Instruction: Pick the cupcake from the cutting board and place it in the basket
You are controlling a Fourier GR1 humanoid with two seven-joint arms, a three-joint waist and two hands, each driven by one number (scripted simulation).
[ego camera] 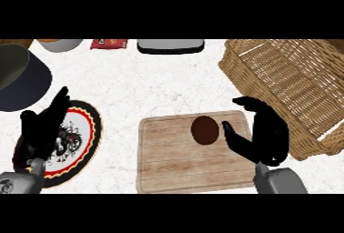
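Note:
A dark brown cupcake [204,129] sits on the far part of a wooden cutting board [181,164] in the middle of the counter. My right hand [263,136] hovers just right of the cupcake, fingers and thumb curved in a wide arc with a gap to the cupcake, holding nothing. The wicker basket [295,77] stands at the right, behind and beside that hand. My left hand [42,129] rests open at the left, fingers up, over a patterned plate [86,132].
A dark round pan [23,84] lies at the far left. Along the back edge are a grey bowl [60,44], a red packet [109,43] and a grey tray [170,46]. White marbled counter lies between board and back row.

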